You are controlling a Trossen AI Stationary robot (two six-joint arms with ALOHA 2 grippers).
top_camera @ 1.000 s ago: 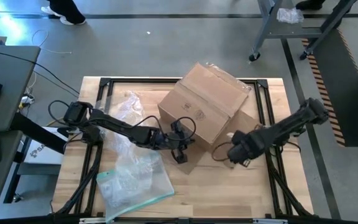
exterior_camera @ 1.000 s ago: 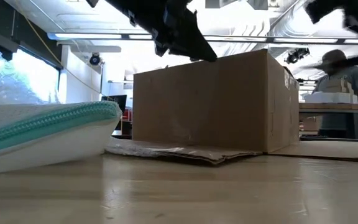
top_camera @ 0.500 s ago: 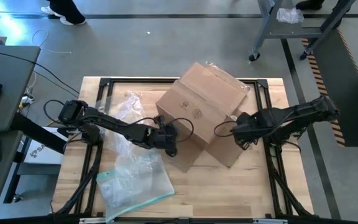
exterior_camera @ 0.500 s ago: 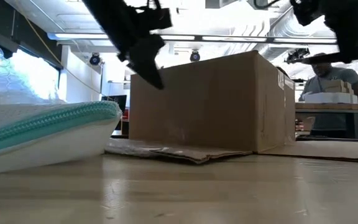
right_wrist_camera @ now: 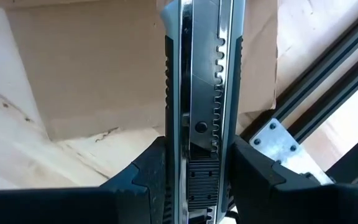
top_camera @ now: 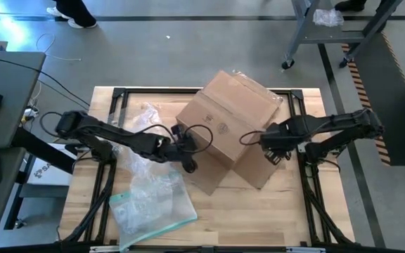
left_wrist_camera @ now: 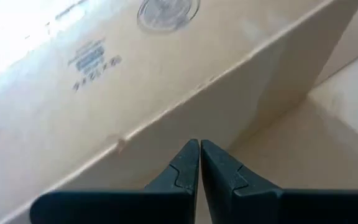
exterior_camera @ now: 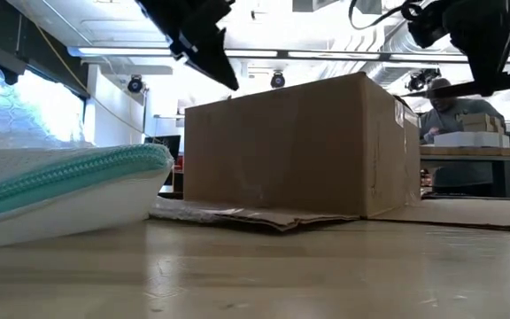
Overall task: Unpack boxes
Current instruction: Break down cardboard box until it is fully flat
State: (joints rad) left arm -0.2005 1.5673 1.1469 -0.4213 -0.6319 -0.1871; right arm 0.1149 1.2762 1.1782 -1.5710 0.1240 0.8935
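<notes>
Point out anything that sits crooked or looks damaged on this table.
The cardboard box sits turned at an angle to the table edges, its lower flaps splayed flat beneath it; the front flap's edge looks ragged and crumpled. Nothing looks spilled.

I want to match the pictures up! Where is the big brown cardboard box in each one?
High view: the big brown cardboard box sits mid-table, toward the far edge, between both arms.
Low view: the box fills the middle, standing on its spread flaps.
Left wrist view: its printed side fills the picture, beyond the shut left gripper.
Right wrist view: its side shows behind the grey utility knife in the right gripper.
Shared landmark: the box itself.
</notes>
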